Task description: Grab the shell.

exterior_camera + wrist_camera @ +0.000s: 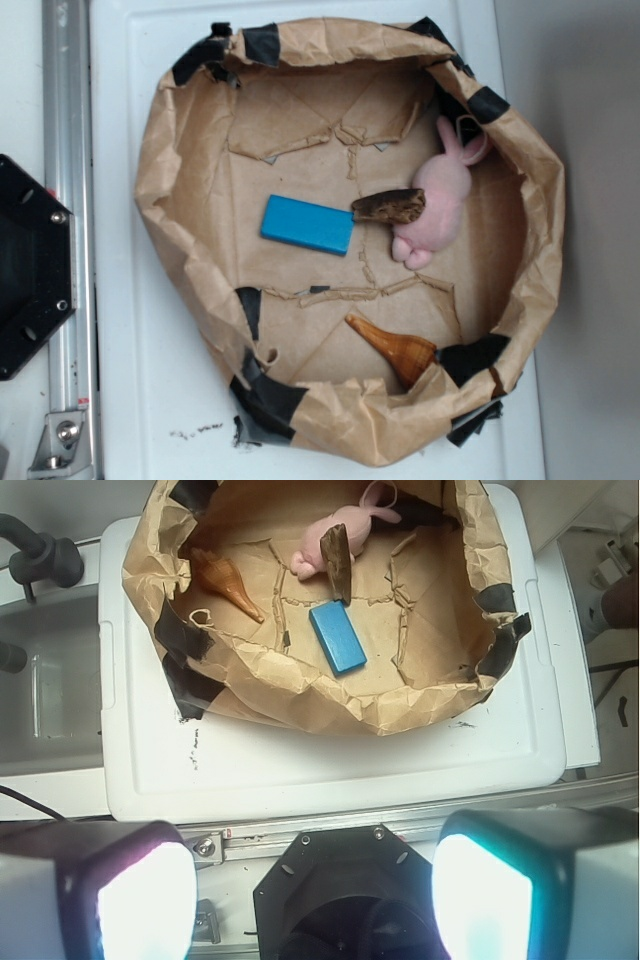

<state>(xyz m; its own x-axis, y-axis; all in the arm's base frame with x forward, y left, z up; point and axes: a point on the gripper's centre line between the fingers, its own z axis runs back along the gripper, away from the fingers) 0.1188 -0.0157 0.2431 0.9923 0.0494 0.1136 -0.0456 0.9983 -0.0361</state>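
Two gripper fingers [110, 890] fill the bottom corners of the wrist view, blurred and glowing, set wide apart with nothing between them; the gripper [315, 895] hangs over the black base mount [340, 895], well short of the work area. Beyond the mount lies a white lid-like platform [300, 770], and on it sits a crumpled brown paper nest [300, 695] patched with black tape. Inside the nest, nearest the wrist camera, a blue rectangular block [337, 637] lies flat on the paper floor. Farther in, the shell [226, 580] rests on the floor close to the left wall as the wrist camera sees it, pointed end towards the centre, wider ribbed end at the wall; in the exterior view the shell [395, 345] lies by the lower rim near a tape patch. A dark rough brown piece [338, 560] stands beyond the block, apparently touching the pink plush bunny [340, 525] at the far side
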